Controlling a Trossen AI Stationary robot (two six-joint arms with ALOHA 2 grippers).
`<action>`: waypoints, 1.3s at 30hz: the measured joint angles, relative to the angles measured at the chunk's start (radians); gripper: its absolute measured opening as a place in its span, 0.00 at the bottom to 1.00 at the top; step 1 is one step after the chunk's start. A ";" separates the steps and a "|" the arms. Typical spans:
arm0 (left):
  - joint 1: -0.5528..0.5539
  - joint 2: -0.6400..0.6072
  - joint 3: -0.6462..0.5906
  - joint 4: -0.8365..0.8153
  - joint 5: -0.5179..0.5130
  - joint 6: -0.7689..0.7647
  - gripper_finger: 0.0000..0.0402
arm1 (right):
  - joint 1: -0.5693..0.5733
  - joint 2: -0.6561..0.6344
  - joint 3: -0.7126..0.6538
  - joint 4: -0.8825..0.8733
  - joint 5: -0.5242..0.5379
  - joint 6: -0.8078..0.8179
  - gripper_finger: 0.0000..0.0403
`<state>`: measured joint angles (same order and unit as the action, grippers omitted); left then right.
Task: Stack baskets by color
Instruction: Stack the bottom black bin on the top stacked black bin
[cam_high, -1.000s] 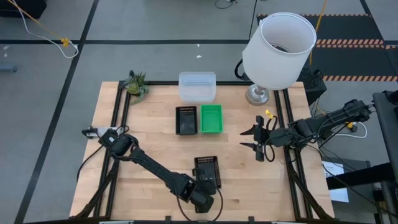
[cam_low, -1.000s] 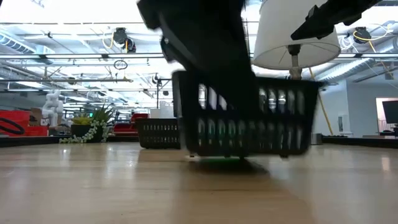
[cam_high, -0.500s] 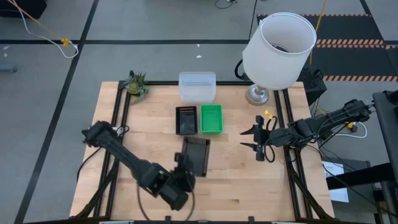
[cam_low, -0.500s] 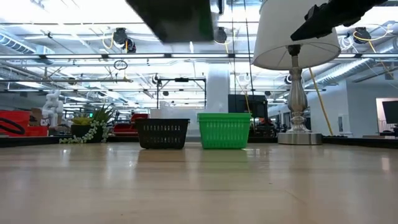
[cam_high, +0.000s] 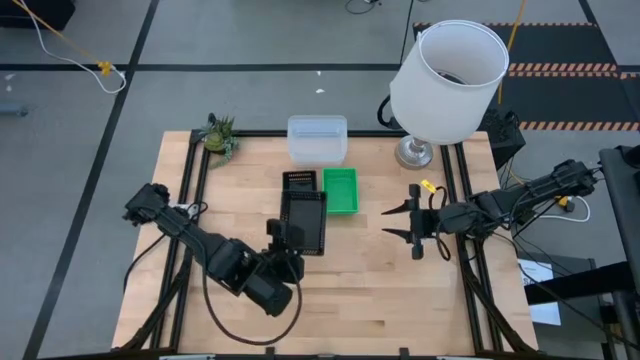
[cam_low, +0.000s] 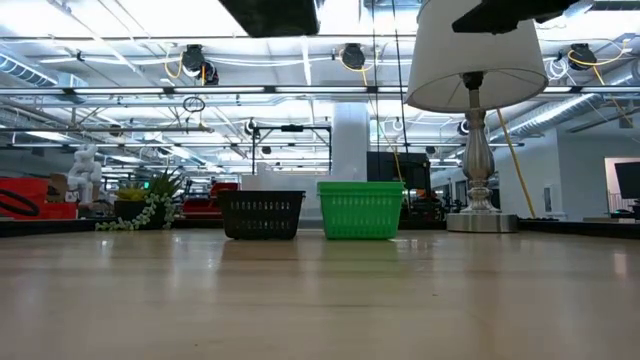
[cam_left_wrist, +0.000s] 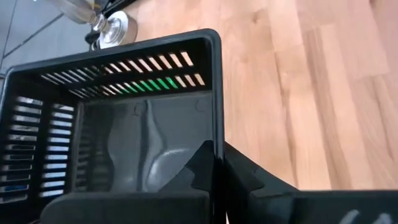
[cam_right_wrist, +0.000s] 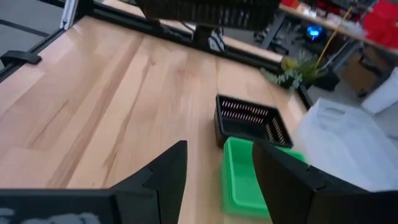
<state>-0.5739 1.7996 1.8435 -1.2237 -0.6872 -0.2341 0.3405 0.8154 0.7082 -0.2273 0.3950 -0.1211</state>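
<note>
My left gripper (cam_high: 284, 246) is shut on a black slotted basket (cam_high: 303, 222), which hangs above the table's middle and shows in the low view only as a dark shape (cam_low: 270, 14) at the top. Under its far end a second black basket (cam_high: 299, 180) stands on the table, partly covered. A green basket (cam_high: 342, 190) stands right of that one, and a clear basket (cam_high: 317, 138) at the far edge. Toward the right edge my right gripper (cam_high: 414, 222) hangs open above the table, with nothing between its fingers. My left gripper pinches one side wall (cam_left_wrist: 217, 146) of the black basket near a corner, with one finger (cam_left_wrist: 198, 169) inside the basket and the other (cam_left_wrist: 244, 175) outside. The fingers come slanting down from the table's near left. The basket is lifted clear, open side up.
A lamp with a big white shade (cam_high: 447, 80) stands at the far right corner, its foot (cam_high: 412, 152) on the table. A small green plant figure (cam_high: 220, 135) sits at the far left corner. Bare wood lies along the near edge.
My left gripper has risen from near the table's near edge and gone toward the far edge, rolling as it went. The black basket has come up with it, lifted clear of the table, and now hangs partly over the other black basket.
</note>
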 joint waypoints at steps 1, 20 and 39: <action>0.004 0.000 0.000 -0.009 -0.001 -0.004 0.05 | 0.000 0.000 0.000 0.008 0.000 -0.010 0.44; 0.056 -0.002 0.000 -0.015 -0.021 0.039 0.03 | -0.014 0.000 0.000 0.014 0.001 -0.026 0.44; 0.183 -0.060 -0.180 0.059 -0.036 0.086 0.05 | -0.014 0.000 0.000 0.015 0.001 -0.048 0.39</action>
<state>-0.3912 1.7395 1.6635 -1.1651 -0.7232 -0.1485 0.3267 0.8154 0.7082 -0.2124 0.3958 -0.1687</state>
